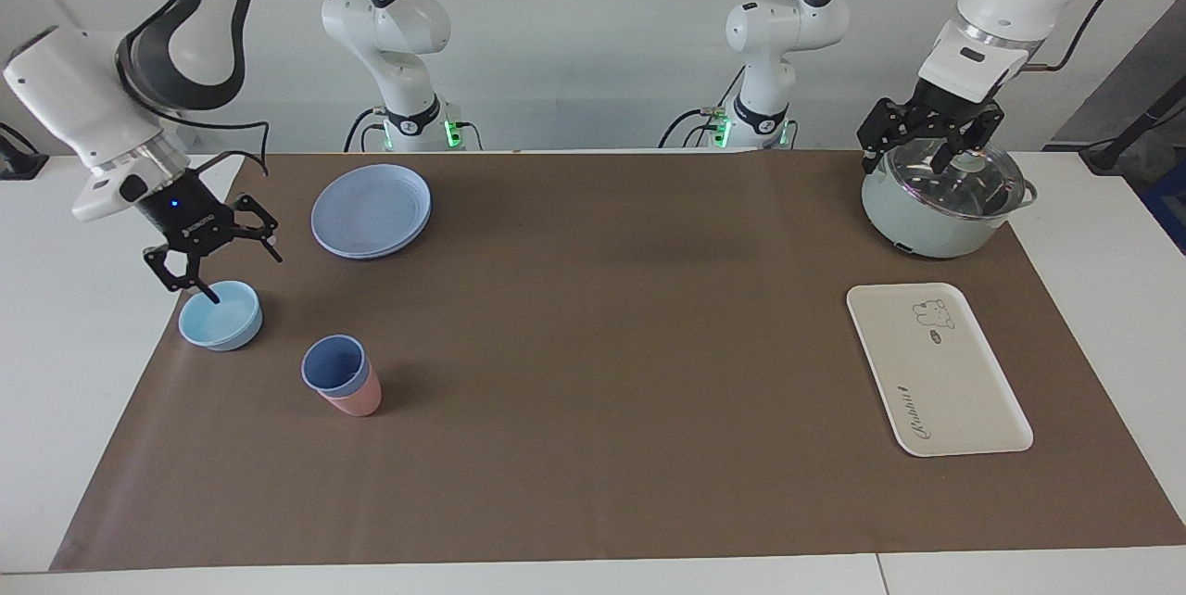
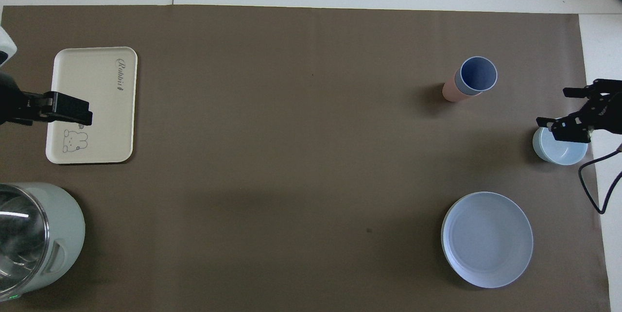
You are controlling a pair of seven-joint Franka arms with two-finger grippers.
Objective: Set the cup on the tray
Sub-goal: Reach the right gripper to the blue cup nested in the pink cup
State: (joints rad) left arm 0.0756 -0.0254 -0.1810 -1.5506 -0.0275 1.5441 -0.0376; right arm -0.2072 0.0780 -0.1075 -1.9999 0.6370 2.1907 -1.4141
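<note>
The periwinkle-blue cup (image 1: 334,365) stands nested inside a pink cup (image 1: 357,400) toward the right arm's end of the table; it also shows in the overhead view (image 2: 478,75). The cream tray (image 1: 936,368) with the bear print lies flat toward the left arm's end and holds nothing; it also shows in the overhead view (image 2: 97,83). My right gripper (image 1: 236,272) is open and empty, just over the light-blue bowl (image 1: 222,317), beside the cups. My left gripper (image 1: 913,155) is open and empty, over the tray, beside the pale green pot (image 1: 936,206).
A round blue-lilac plate (image 1: 371,210) lies nearer to the robots than the cups. The pot stands nearer to the robots than the tray. A brown mat (image 1: 602,345) covers the table between the cups and the tray.
</note>
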